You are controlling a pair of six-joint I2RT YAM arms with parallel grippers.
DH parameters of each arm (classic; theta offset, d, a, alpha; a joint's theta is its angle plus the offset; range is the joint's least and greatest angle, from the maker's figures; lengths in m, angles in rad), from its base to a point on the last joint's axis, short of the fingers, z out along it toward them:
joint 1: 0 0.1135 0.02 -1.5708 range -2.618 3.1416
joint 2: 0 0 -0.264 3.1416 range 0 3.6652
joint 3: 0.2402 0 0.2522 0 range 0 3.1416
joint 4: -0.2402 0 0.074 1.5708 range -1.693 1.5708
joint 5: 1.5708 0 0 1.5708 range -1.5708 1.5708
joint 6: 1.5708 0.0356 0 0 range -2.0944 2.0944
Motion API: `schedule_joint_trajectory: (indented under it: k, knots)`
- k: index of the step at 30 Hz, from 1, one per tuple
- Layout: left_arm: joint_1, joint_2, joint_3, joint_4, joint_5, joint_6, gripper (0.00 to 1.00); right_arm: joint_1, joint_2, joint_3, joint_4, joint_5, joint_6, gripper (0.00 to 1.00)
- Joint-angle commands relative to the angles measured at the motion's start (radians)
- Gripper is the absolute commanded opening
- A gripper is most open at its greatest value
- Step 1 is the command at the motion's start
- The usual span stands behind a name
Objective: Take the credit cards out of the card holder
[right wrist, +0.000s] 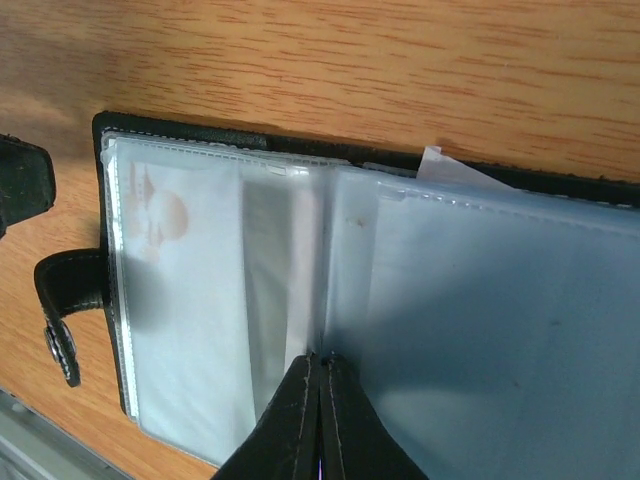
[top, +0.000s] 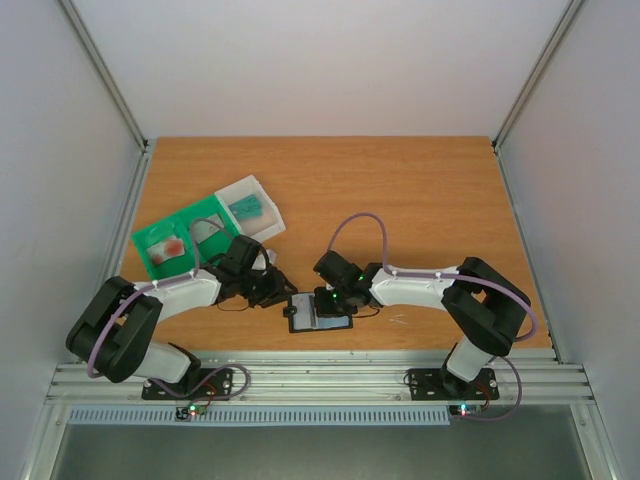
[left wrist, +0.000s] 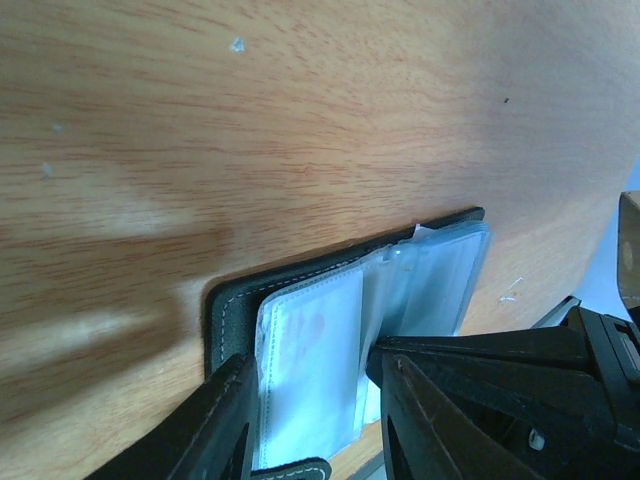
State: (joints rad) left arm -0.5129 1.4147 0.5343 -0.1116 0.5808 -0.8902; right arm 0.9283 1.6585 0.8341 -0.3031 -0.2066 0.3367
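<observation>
Where card holder lies, table edge is close.

Open card holder on table, green-and-white tray back left

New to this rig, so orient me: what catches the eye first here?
An open black card holder lies near the front edge of the table, with the right gripper pinched shut at the fold of its clear sleeves and the left gripper at its left side. Back left sits a green-and-white tray holding a teal card and a reddish card.
</observation>
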Motion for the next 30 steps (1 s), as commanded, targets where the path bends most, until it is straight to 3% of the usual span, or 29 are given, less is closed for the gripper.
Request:
schedule_joint_trajectory:
  k: [1, 14, 30]
  knots:
    - [-0.006, -0.004, -0.011, 0.053, 0.025, -0.013, 0.36, 0.006, 0.032, -0.016, -0.036, 0.074, -0.001, 0.01]
    - [-0.007, 0.047, -0.039, 0.206, 0.083, -0.064, 0.42, 0.006, 0.023, -0.048, -0.001, 0.073, 0.015, 0.01]
    - [-0.018, 0.103, -0.041, 0.216, 0.059, -0.049, 0.41, 0.006, 0.021, -0.055, 0.008, 0.075, 0.015, 0.01]
